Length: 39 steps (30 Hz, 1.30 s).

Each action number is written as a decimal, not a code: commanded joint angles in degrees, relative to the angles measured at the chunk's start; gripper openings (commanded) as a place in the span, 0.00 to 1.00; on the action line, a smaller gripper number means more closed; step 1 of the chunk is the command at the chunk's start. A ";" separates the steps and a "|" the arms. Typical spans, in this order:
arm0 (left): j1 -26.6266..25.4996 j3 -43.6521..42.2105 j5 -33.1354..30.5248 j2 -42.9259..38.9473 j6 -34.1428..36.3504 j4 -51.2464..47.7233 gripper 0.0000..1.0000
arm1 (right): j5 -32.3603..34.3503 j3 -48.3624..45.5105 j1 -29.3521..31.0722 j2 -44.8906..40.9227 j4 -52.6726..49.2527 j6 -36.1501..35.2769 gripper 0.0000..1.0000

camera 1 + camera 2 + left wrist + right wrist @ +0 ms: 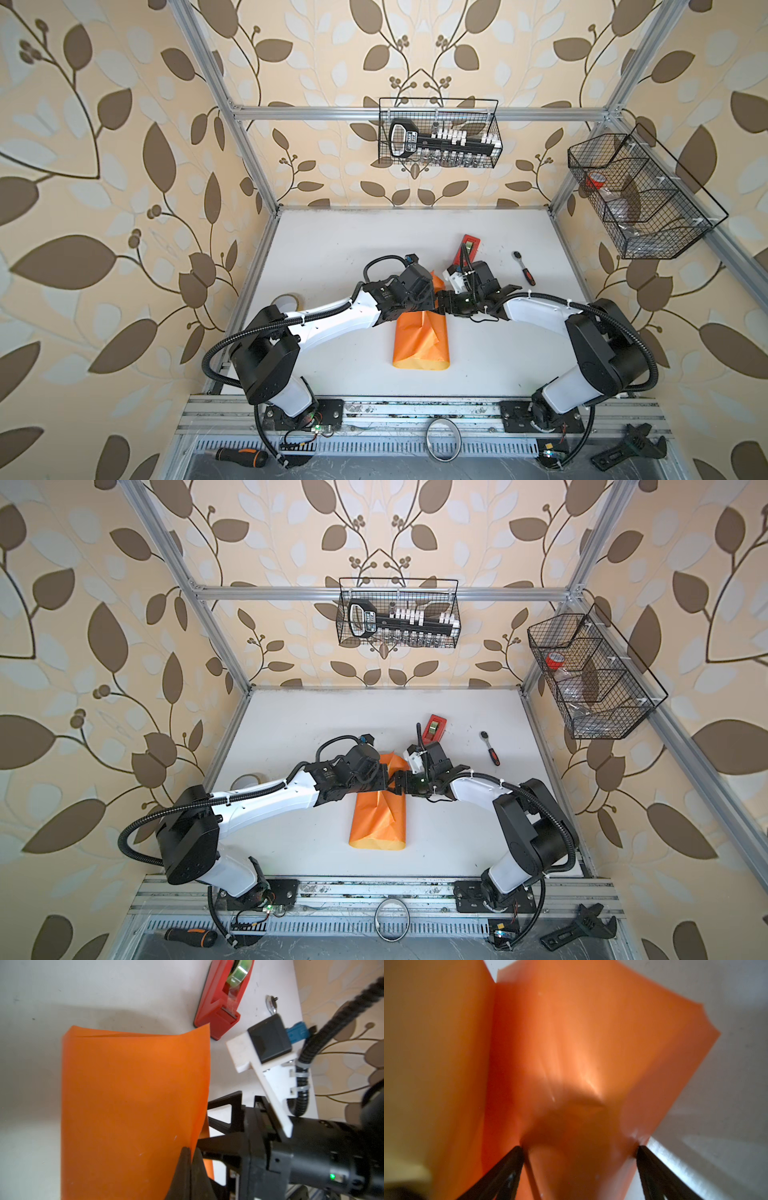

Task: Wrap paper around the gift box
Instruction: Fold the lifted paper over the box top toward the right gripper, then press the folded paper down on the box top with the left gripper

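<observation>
The paper [420,345], glossy orange side out, lies folded over at the middle of the bench [332,249], its near end flat and pointing to the front edge, its far end lifted. The left gripper [188,1157] is pressed together, pinching the paper's raised edge. The right gripper [579,1149] stands spread, both fingertips [517,1153] against the sheet. A red tape dispenser [220,1001] sits just beyond, toward the back edge

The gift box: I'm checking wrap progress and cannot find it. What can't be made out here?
- Gift box: seen in no view; presumably under the folded paper.
- Right gripper: jaws wide at the paper; the right wrist view is blurred, so contact is unclear.
- Side basket contents: too small in both top views.
</observation>
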 commanded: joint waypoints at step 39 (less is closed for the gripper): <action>3.15 -25.42 13.26 5.13 -18.60 58.17 0.00 | 2.14 -5.06 0.17 2.60 -3.06 0.70 0.86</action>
